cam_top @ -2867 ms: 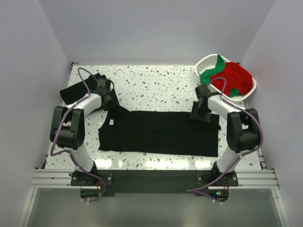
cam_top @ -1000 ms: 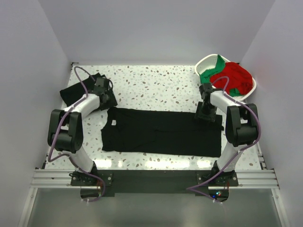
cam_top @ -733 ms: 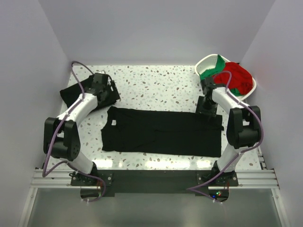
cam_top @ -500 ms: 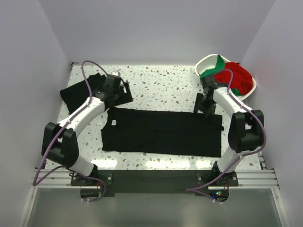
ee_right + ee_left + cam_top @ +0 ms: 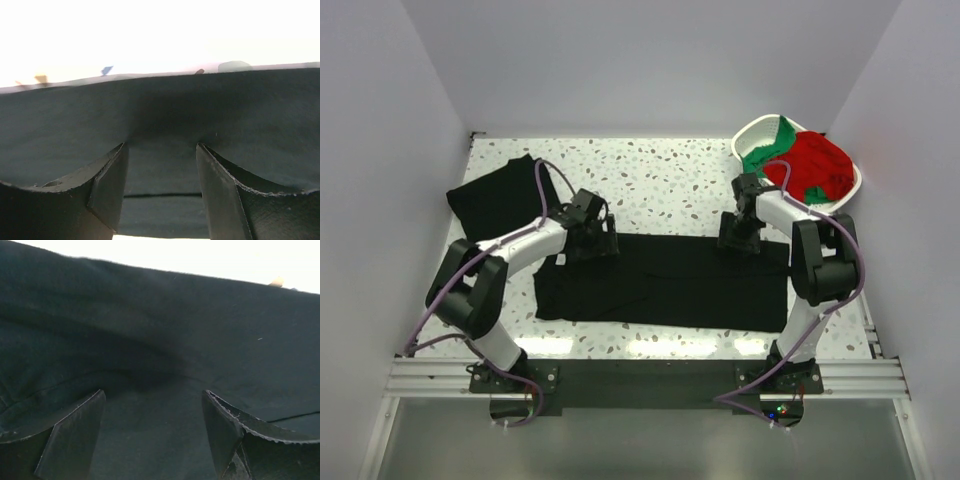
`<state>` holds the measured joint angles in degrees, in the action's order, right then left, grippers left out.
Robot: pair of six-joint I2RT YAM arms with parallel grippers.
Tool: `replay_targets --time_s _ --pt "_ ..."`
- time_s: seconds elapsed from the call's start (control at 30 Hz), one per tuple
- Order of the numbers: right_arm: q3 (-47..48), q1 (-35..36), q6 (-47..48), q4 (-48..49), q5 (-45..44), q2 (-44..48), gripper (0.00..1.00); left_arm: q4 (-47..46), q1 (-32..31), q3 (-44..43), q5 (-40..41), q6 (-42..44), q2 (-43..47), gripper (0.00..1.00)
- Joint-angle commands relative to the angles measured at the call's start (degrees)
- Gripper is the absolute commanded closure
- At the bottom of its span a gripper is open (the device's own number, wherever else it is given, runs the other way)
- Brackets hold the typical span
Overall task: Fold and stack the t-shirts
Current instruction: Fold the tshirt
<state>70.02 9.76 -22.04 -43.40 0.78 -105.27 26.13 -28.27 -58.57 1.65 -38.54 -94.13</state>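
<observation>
Black t-shirt (image 5: pixel 660 285) lies flat across the middle of the table (image 5: pixel 660 180), stretched left to right as a long rectangle. From its outline I judge the sleeves are already turned in, but I cannot confirm the layers from above.

Left gripper (image 5: pixel 592 238) sits at the far edge of this shirt toward its left end. In my left wrist view both fingers (image 5: pixel 70 440) are spread wide, with black cloth lying beneath and between them and nothing pinched. Right gripper (image 5: pixel 738 236) sits at the same far edge toward the right end. The right wrist view shows its fingers (image 5: pixel 107 192) likewise parted over the cloth, with the shirt's edge just ahead of the tips.

Done so far, by my reading: one folded black shirt (image 5: pixel 495 195) rests at the far left of the table, well apart from the spread one. That is the start of the stack.

Outstanding: the spread shirt needs its remaining folds and a transfer onto that pile. A red shirt (image 5: pixel 812 165) and a green shirt (image 5: pixel 763 155) lie bunched in the basket (image 5: pixel 748 128) at the far right, untouched. I put the task at well under half complete.
</observation>
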Motion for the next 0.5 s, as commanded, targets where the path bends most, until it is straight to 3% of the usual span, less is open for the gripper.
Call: replay_targets --time_s 0.0,0.23,0.47 --pt "-1.5 0.0 1.2 2.4 0.6 -1.1 0.41 -1.4 0.1 1.3 -1.0 -0.9 -1.3 0.17" --pt "-3.2 0.1 0.5 -1.1 -2.7 -2.7 0.41 -3.8 0.1 0.3 -2.8 0.7 -7.9 0.17" --pt "-3.3 0.1 -1.2 -5.6 -6.7 -1.4 0.41 -4.5 0.1 -7.8 -5.6 2.7 -16.3 0.17"
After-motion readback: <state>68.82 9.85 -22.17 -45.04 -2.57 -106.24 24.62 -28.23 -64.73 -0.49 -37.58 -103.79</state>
